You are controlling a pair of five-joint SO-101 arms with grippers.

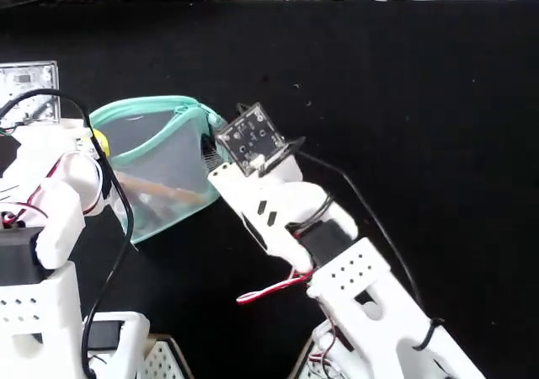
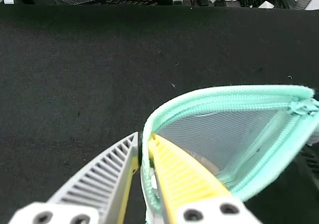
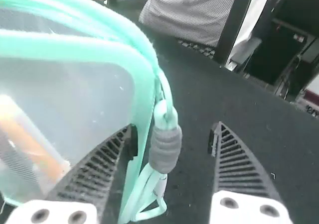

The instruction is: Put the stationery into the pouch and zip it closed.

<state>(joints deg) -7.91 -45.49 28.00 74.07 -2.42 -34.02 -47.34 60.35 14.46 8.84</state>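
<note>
A mint-green pouch [image 1: 160, 160] with clear sides lies at the left of the black table, its mouth gaping. An orange pencil [image 1: 160, 189] shows through its wall, and again in the right wrist view [image 3: 25, 139]. My left gripper [image 2: 143, 137] is shut on the pouch's rim [image 2: 145, 159] at its left end, grey finger outside and yellow finger [image 1: 99, 139] inside. My right gripper [image 3: 172, 134] is open at the pouch's right end. The grey zipper pull [image 3: 164, 144] hangs between its black fingers [image 3: 234, 169], touching neither.
The left arm's pale camera board sits at the far left. A black cable [image 1: 114, 185] from the left arm crosses the pouch's left end. The arm bases fill the near edge. The black cloth [image 1: 421, 101] stretches away to the right and back.
</note>
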